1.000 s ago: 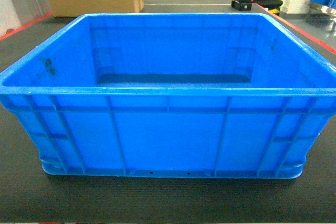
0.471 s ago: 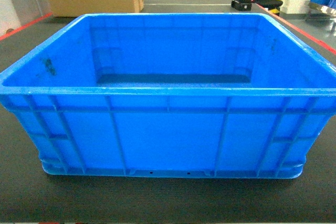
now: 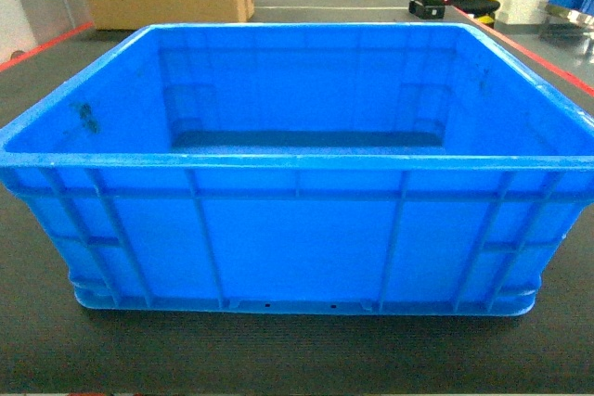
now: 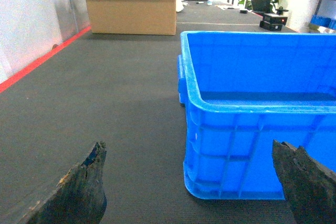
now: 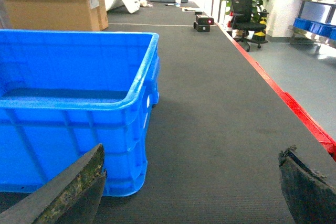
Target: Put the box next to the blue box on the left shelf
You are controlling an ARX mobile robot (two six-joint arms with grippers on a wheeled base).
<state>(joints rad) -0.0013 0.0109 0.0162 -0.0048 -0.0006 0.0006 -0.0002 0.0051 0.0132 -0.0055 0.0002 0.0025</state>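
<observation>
Nearest: left hand [image 4: 191,182] and right hand [image 5: 191,184], both spread wide, holding nothing, flanking near corners of box [image 3: 297,229]. Box dead ahead on dark floor [image 4: 105,98], long axis left-right, equidistant. Cardboard carton [image 4: 131,6] far left. Left shelf unseen.

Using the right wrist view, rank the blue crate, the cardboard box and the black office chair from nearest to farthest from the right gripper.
1. Blue crate: just ahead-left of the right gripper.
2. Cardboard box: far left, behind the crate.
3. Black office chair: farther back, right, by the plant.
</observation>
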